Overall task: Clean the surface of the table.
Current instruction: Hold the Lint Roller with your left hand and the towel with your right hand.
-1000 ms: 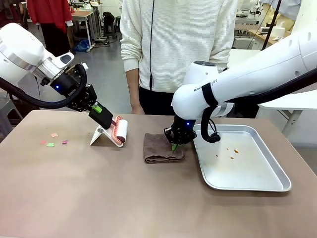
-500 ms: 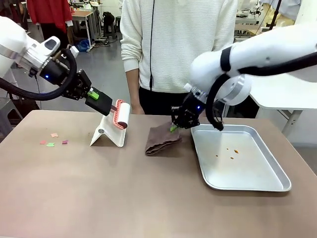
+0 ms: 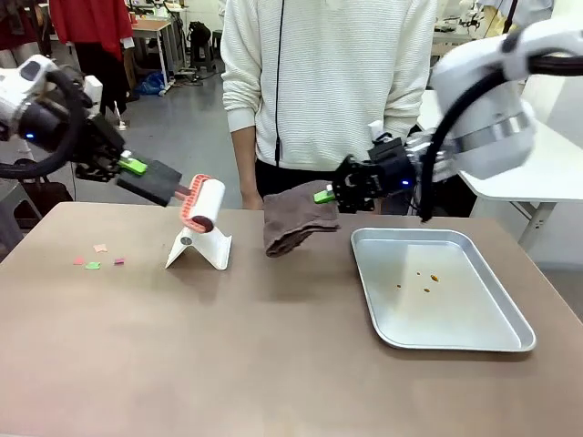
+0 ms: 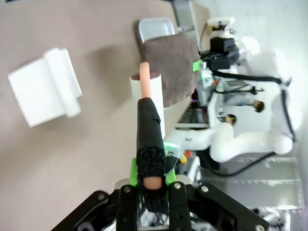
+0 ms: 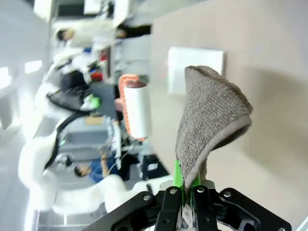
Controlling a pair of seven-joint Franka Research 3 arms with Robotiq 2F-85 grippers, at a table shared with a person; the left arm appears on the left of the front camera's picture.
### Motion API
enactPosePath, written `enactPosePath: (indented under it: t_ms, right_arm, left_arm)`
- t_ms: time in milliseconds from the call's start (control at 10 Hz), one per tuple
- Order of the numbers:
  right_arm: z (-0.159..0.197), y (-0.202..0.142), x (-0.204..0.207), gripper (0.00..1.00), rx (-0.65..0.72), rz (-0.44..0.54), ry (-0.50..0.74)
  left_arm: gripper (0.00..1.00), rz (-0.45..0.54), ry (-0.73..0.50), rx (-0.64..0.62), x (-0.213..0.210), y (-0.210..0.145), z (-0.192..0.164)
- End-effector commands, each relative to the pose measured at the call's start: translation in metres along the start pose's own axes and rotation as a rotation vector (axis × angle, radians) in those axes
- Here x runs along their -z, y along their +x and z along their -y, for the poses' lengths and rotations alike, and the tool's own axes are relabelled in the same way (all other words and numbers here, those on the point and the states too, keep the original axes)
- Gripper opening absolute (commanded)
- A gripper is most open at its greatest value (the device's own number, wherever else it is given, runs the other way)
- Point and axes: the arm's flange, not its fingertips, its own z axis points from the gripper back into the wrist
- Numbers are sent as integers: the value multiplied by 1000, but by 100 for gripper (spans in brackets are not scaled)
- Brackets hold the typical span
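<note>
The brownish table (image 3: pixel 273 364) spreads from the near edge. On it stands a folded white stand (image 3: pixel 199 250). Well to the right of the stand lies a silver tray (image 3: pixel 455 314) with a few orange crumbs (image 3: pixel 424 279) in it. To the stand's left, small pink and green paper scraps (image 3: pixel 98 257) lie on the tabletop.

Just above the stand hangs a lint roller (image 3: pixel 202 202). The left gripper (image 3: pixel 137 168) holds it by its black handle from up and to the left. The left wrist view adds the grip itself. There the left gripper (image 4: pixel 153 180) has its green pads tight on the handle's end, and the lint roller (image 4: pixel 147 96) points out over the table beside the stand (image 4: pixel 45 91).

To the right of the stand and higher, the right gripper (image 3: pixel 328 195) holds a brown cloth (image 3: pixel 296 223) that droops in the air. The right wrist view shows the right gripper (image 5: pixel 190 192) with its fingers pinched narrow on one edge of the cloth (image 5: pixel 211 120), which is clear of the tabletop.

Beyond the stand, at the far edge, stands a person (image 3: pixel 328 82) in a white sweater.
</note>
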Motion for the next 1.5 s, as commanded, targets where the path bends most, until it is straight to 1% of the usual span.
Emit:
enactPosePath:
  t_ms: [0,100,200,300,400,500,600,800,900,1000,1100,1200,1300,1400]
  right_arm:
    - [12,-47,-48,0,-46,-25,77]
    - [15,-58,-76,0,-28,-23,124]
    - [19,-68,-106,0,-52,-34,178]
    - [21,-83,-142,0,-81,-61,244]
    - [26,-95,-171,0,-69,-30,291]
    - [39,-110,-203,0,-35,12,331]
    - [58,-123,-236,0,0,53,413]
    - [93,-160,-293,0,51,143,504]
    - [107,-182,-314,0,50,194,522]
    - [121,-207,-332,0,10,226,526]
    - [133,-229,-345,0,25,219,546]
    - [143,-252,-354,0,14,269,570]
    - [151,-272,-357,0,0,313,567]
    - [159,-283,-353,0,5,319,568]
  left_arm:
    - [0,-3,-85,-44,-39,-15,-21]
    - [0,22,-113,-105,-57,-28,-36]
    - [0,78,-130,-129,-74,-42,-52]
    - [0,79,-192,-90,-94,-63,-64]
    - [0,103,-256,-61,-111,-81,-74]
    - [0,122,-337,-9,-132,-103,-89]
    - [0,158,-417,-3,-153,-123,-110]
    - [0,258,-517,-31,-189,-159,-153]
    - [0,274,-543,16,-200,-176,-165]
    - [0,246,-537,31,-205,-190,-177]
    - [0,234,-546,18,-211,-200,-191]
    - [0,229,-557,26,-214,-208,-201]
    - [0,222,-582,53,-213,-211,-204]
    - [0,213,-585,54,-214,-209,-205]
